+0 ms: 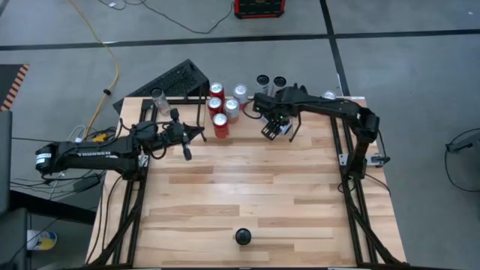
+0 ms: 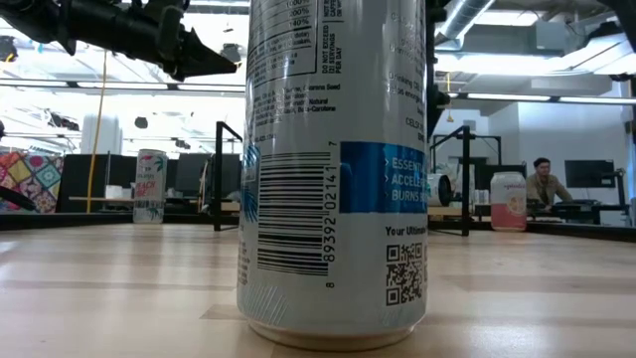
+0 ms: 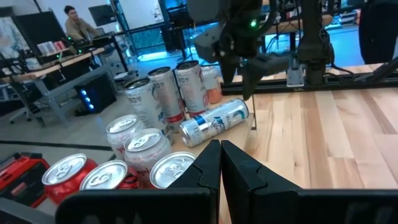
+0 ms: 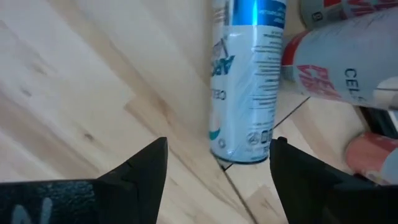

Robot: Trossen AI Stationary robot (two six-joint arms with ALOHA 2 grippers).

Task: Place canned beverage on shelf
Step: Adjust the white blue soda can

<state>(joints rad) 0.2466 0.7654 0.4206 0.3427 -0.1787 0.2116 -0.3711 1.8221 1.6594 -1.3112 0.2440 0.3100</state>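
Observation:
A blue-and-white canned beverage (image 4: 245, 93) lies on its side on the shelf; the left wrist view shows it (image 3: 214, 121) beside the standing cans. My right gripper (image 4: 217, 163) hangs open just above it, pointing down, a finger on either side of the can's end without touching. It also shows at the far middle of the table (image 1: 274, 129). The wooden shelf on thin black rods (image 1: 177, 98) stands at the far middle. My left gripper (image 3: 219, 163) is shut and level, at the table's left (image 1: 184, 142).
Several red and silver cans (image 1: 221, 106) stand in a cluster on the shelf, left of my right gripper. Another can (image 2: 333, 169) stands close to the low camera. A black object lies beyond the table's far left. Bare wood spreads across the table's middle and near part (image 1: 255, 187).

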